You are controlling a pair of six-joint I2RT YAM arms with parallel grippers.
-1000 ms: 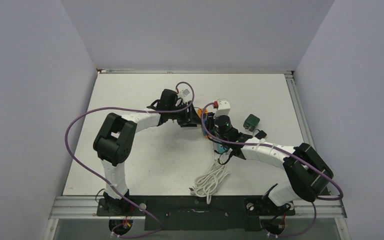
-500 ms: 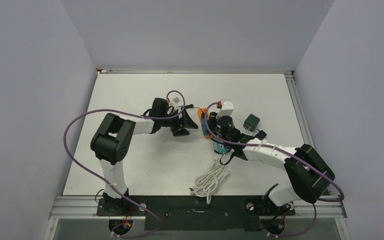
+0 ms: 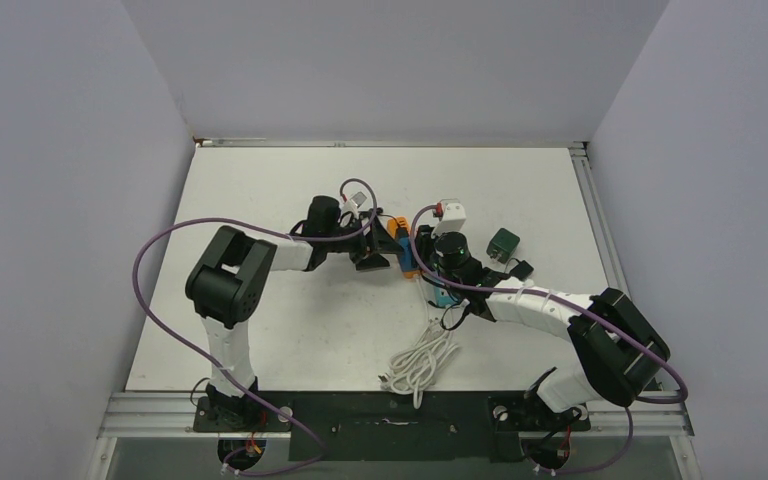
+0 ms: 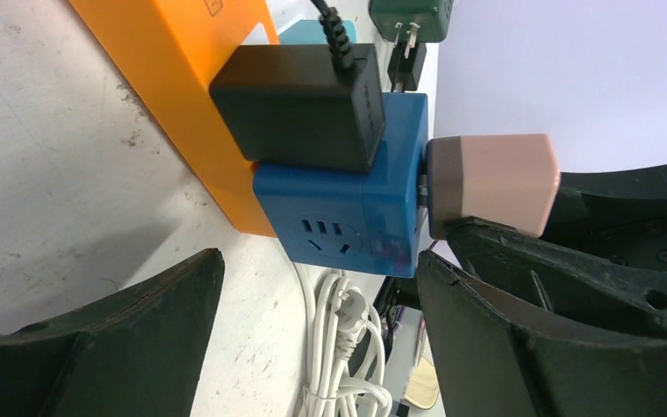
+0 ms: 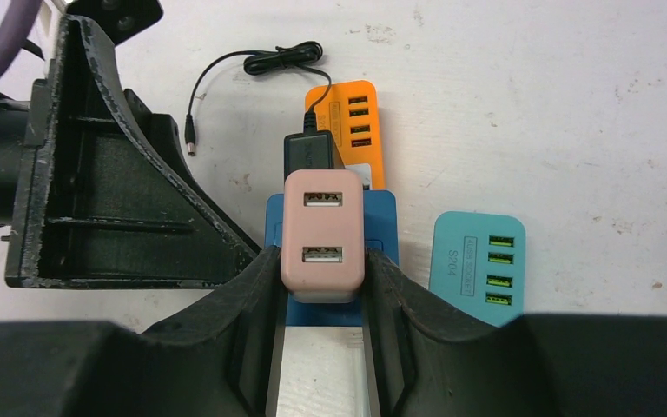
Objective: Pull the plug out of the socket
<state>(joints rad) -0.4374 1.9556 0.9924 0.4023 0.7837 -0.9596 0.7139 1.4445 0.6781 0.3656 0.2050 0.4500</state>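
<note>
beside the plug (image 4: pixel 347 204), black adapter (image 4: pixel 300 109)

White arms (image 3: pixel 550 305), black joints (image 3: pixel 228 275) (purple cables (image 3: pixel 140 262))

A teal power strip (image 5: pixel 478 265) lies flat on the white table (image 3: pixel 290 330), its four green slots facing up. A black block (image 5: pixel 311 153) trails a thin black wire (image 5: pixel 260 62) that loops across the table (its free tip lies bare). A bundled white cable (image 3: pixel 422 362) lies nearer the front edge. A dark green adapter (image 3: pixel 503 243) sits just beside a small black plug (image 3: pixel 520 268).
</note>
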